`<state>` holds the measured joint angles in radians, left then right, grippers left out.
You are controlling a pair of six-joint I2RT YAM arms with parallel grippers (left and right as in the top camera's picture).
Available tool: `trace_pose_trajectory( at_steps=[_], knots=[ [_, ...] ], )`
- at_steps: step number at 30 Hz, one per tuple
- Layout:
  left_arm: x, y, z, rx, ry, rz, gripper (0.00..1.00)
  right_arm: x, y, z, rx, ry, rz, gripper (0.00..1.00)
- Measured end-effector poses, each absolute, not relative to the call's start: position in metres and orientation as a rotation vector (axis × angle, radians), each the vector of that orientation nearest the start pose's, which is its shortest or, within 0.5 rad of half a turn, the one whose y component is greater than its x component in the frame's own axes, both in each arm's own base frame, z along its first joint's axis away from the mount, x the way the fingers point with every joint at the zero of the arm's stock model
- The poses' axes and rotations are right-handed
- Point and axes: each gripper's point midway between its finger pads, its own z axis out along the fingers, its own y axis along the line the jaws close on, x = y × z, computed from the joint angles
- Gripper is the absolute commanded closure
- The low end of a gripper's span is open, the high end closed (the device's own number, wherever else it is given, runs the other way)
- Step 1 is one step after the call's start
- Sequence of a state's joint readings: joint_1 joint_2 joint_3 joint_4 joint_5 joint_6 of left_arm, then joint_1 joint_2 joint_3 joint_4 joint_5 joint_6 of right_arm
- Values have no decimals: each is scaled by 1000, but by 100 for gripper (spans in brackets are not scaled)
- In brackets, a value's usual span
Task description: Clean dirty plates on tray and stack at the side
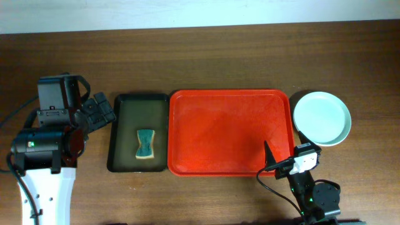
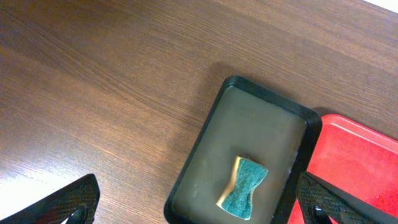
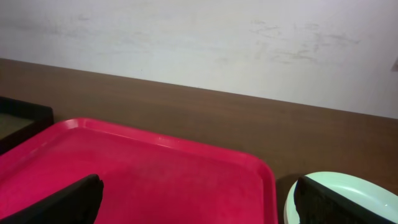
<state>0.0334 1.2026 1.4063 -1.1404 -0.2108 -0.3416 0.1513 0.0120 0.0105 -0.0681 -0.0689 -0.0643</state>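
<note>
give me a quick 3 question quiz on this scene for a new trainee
1. True or false: the red tray holds a dirty plate.
2. Which one holds the sponge: A the red tray, B the dark tray, C neither?
3. Fill in: the pale plate sits on the table at the robot's ____ of the red tray.

Key: 1 false; 2 B; 3 right.
</note>
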Motion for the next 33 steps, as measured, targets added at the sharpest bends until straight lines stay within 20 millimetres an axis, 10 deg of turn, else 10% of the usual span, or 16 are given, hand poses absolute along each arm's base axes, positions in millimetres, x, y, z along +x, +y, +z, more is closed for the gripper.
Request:
trace_pose_trajectory(
  at_steps=[26,33],
  knots=[
    [296,40,264,-524,2454,136,1,241,49,159,-229,1626,123,2],
    [269,31,260,-481,2391,104,1,241,49,159,-229,1626,123,2]
  ],
)
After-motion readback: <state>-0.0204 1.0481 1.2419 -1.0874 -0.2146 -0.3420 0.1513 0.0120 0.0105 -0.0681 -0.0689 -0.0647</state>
